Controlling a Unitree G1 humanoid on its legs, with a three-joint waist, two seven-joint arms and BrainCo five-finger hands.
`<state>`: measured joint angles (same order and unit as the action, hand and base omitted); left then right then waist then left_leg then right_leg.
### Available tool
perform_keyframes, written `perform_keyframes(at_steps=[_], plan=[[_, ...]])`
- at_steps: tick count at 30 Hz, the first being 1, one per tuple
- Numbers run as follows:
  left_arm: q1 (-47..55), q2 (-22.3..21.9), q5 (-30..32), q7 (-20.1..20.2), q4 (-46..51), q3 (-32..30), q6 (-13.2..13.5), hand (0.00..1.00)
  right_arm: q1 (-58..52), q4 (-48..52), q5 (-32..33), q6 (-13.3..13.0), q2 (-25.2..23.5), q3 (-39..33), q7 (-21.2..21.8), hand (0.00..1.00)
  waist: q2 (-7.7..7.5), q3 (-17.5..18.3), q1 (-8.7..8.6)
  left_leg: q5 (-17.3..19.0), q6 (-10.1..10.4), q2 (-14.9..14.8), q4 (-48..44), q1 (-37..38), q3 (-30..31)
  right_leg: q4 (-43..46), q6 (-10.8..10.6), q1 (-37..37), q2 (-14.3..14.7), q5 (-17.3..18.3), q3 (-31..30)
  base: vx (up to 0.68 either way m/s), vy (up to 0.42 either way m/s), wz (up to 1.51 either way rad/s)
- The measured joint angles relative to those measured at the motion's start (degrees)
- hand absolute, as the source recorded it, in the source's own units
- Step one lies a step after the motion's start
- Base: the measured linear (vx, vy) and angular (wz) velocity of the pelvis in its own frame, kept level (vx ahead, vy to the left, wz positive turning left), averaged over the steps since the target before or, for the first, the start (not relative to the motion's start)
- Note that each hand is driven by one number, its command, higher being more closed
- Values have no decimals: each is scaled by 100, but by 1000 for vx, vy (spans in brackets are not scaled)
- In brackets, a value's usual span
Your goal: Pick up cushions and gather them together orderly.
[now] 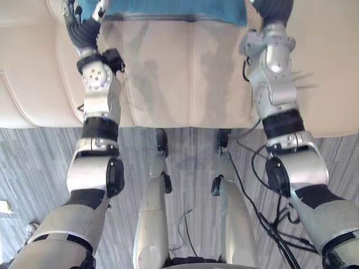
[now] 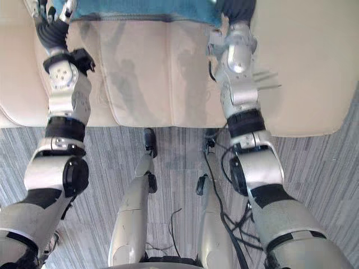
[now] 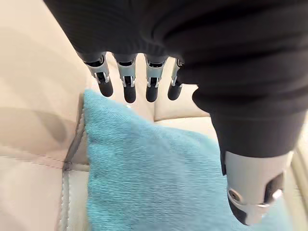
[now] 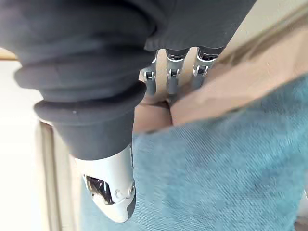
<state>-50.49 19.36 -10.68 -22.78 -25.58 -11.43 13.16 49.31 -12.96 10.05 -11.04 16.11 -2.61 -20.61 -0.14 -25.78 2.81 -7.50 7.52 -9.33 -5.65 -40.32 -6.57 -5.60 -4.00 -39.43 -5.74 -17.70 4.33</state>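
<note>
Noted teal woven fabric cushion point(image 3: 159, 178) on cream leather sofa point(image 1: 185, 84), flanked by left robot hand point(image 3: 192, 72) and right robot hand point(image 4: 110, 72). Found left open, fingers straight past cushion corner, thumb over fabric; right open likewise at opposite edge. Advise squeezing evenly from both sides, lifting level.

A cream leather sofa point(image 1: 168, 84) spans the far side, its seat divided by a stitched seam point(image 1: 188, 73), and soft light glints off the smooth panels. In front, the grey floor point(image 1: 39, 162), streaked with fine paler lines, runs right up to the sofa's base.
</note>
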Motion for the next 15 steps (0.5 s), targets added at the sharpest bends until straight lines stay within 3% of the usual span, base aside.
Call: perform_keyframes(at_steps=[1,2,3,5,8,10,11,13,15], plan=[[238,16,0,-6,263,0,33,0,-272,252,-76,-2,-5,-59,-31,0,0,0,26,19,6,-23,-44,59,-7,0,-5,66,34,7,-4,-92,-102,-7],[1072,-46,-11,30,994,76,159,0,-1253,900,-335,-59,-31,-105,-37,0,1,1,96,57,8,-77,-25,388,-12,2,30,385,112,105,6,-65,-148,-13],[3475,-568,-40,597,1831,772,355,0,-3668,1285,-689,-185,-342,180,601,0,-4,660,120,124,87,-172,235,1196,-35,63,96,1044,215,386,32,-50,-136,-10],[3951,-600,-35,948,1811,1122,335,0,-4133,1161,-867,-197,-437,336,959,0,-10,854,113,125,88,-141,286,1378,-55,37,95,1204,191,391,17,-25,-40,-2],[4206,-683,-24,1136,1779,1139,337,0,-4458,729,-966,-218,-474,362,1150,0,-19,989,113,121,80,-86,315,1529,-52,63,85,1301,179,382,14,-54,-11,-2],[4896,-937,90,1465,1059,1093,302,0,-5059,-426,-1315,-199,-687,225,1559,0,-17,1032,94,396,73,-107,240,2466,-166,360,13,2047,196,709,-99,57,17,-27],[5206,-1037,201,1636,548,1096,211,0,-5275,-1081,-1450,-149,-698,176,1703,0,-13,1259,67,525,70,-103,245,2790,-225,492,-4,2276,196,897,-151,95,36,-27],[5721,-1178,353,1800,-335,1096,59,0,-5657,-2105,-1579,-67,-638,-58,1827,0,11,1744,-98,760,21,-59,151,3103,-291,757,-51,2471,139,1188,-205,154,81,-17],[5899,-1124,499,1899,-1015,1043,-57,0,-5759,-2830,-1747,48,-573,-302,1842,0,-40,1847,-213,907,-23,-13,92,3363,-427,829,-96,2639,94,1262,-340,123,100,-27]])
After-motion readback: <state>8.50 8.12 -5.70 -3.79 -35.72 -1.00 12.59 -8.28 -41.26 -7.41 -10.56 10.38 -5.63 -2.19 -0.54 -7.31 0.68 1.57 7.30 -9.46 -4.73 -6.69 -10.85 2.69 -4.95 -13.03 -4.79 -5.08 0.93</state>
